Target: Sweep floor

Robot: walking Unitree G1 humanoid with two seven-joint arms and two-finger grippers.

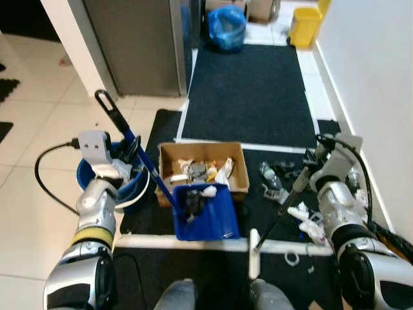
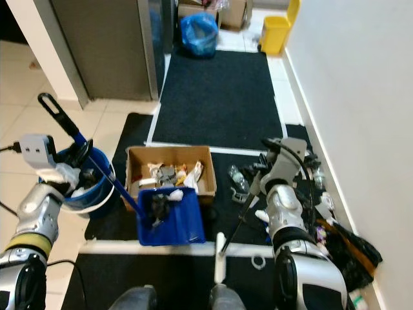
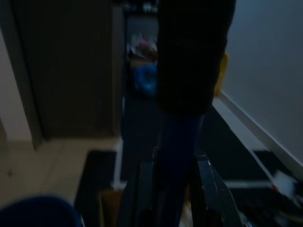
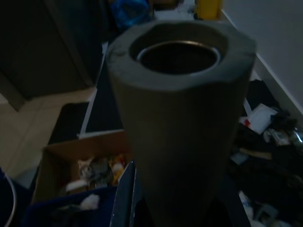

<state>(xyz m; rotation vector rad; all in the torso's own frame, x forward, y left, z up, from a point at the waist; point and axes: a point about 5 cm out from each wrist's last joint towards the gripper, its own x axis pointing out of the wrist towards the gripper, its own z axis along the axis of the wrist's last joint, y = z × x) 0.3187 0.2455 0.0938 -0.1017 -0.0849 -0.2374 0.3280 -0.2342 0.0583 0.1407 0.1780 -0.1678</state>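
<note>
Already, part of the sweeping appears done: crumpled paper and dark scraps lie in the blue dustpan (image 1: 206,212), and the cardboard box (image 1: 203,169) just beyond it holds mixed rubbish. More is judged left, since litter (image 1: 279,178) is scattered on the dark mat (image 1: 258,200) at about two o'clock from the dustpan, near the wall. The dustpan's long handle (image 1: 132,145) is gripped by the left gripper (image 1: 129,152), fingers closed around the shaft, with the pan at roughly five o'clock from that grip. The broom handle (image 1: 284,203) is held by the right gripper (image 1: 303,177), closed on its grey foam end; the shaft slants toward seven o'clock, down to the white floor strip (image 1: 193,242). A blue bucket (image 1: 132,187) sits beside the left arm.
</note>
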